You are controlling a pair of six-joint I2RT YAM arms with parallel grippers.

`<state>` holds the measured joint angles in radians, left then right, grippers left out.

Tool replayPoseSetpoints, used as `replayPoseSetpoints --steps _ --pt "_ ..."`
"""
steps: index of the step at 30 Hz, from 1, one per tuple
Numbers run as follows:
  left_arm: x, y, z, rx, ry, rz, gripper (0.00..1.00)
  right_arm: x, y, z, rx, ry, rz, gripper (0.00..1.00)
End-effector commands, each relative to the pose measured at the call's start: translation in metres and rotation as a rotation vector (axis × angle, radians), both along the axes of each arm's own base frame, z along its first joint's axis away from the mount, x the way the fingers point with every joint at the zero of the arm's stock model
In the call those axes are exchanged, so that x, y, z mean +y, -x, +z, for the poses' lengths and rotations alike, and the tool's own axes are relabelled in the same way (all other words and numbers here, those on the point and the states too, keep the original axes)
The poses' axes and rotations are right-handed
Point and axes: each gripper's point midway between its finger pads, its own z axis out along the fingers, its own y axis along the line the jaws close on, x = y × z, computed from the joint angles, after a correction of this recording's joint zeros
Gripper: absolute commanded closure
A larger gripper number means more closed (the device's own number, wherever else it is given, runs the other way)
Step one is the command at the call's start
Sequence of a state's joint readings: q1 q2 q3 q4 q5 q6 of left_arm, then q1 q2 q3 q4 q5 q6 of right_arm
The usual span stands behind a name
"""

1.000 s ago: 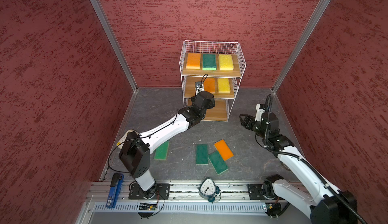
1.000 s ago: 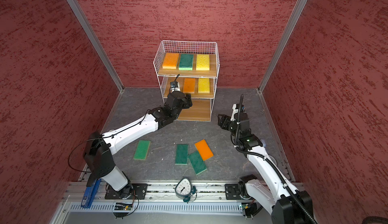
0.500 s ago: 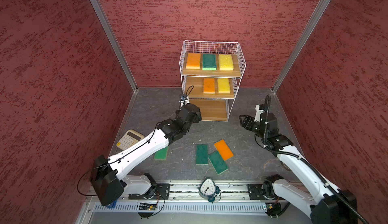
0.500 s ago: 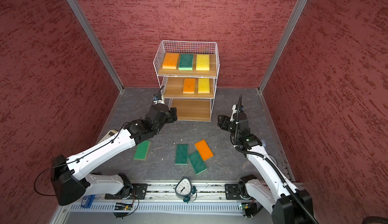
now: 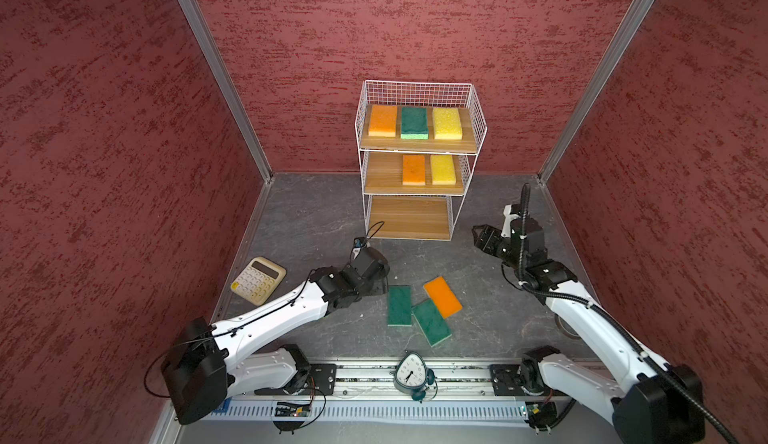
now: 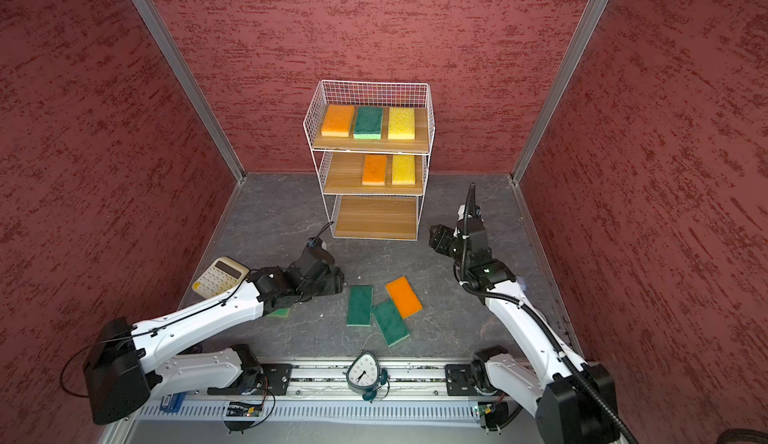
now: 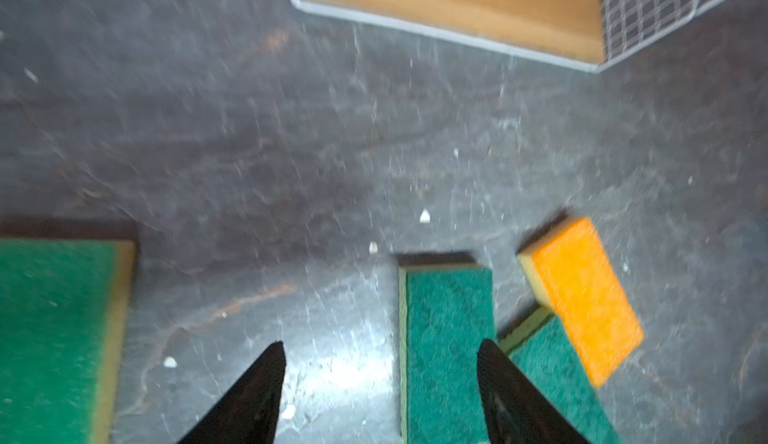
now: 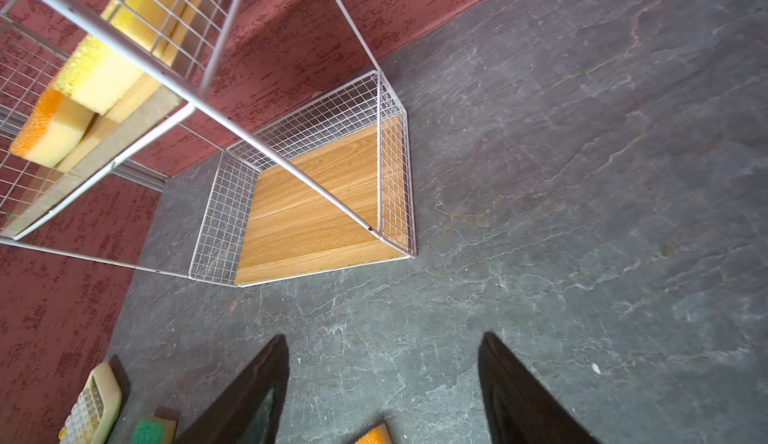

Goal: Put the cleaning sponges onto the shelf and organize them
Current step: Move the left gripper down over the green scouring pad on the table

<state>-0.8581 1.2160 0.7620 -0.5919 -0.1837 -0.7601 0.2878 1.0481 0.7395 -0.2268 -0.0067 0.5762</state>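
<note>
Left gripper spread wide, empty, over floor at edge of green sponge. Right gripper likewise spread, empty, near foot of shelf. Five cleaning sponges on upper two tiers; four on floor.

**Shelf behind, loose sponges before**

We find the shelf against the rear wall. On its top board three sponges lie side by side; on the middle board two sponges, centre and right. Before it on the floor, three more sponges lie touching. Left of them, under the left arm, a lone sponge; further left, the calculator.
</note>
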Motion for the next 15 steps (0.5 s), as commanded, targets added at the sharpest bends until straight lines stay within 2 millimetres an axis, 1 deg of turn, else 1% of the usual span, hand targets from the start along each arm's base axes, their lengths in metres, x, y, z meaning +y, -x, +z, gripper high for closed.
replayPoseSetpoints --steps 1,5,7,10,15 --pt "-0.034 0.015 -0.018 0.099 0.074 -0.062 0.28 -0.003 -0.003 0.004 0.004 0.003 -0.039 0.27" --pt "-0.055 0.027 -0.040 0.167 0.010 -0.125 0.28 -0.006 -0.003 0.002 0.012 0.005 -0.053 0.27" --pt "-0.061 0.030 -0.048 0.199 -0.006 -0.131 0.28 -0.007 -0.004 0.002 0.012 0.007 -0.059 0.27" --pt "-0.065 0.032 -0.057 0.231 -0.004 -0.123 0.28 -0.007 -0.005 0.001 0.016 0.009 -0.060 0.27" --pt "-0.068 0.031 -0.065 0.246 -0.009 -0.128 0.28 -0.006 -0.005 -0.003 0.028 0.013 -0.060 0.27"
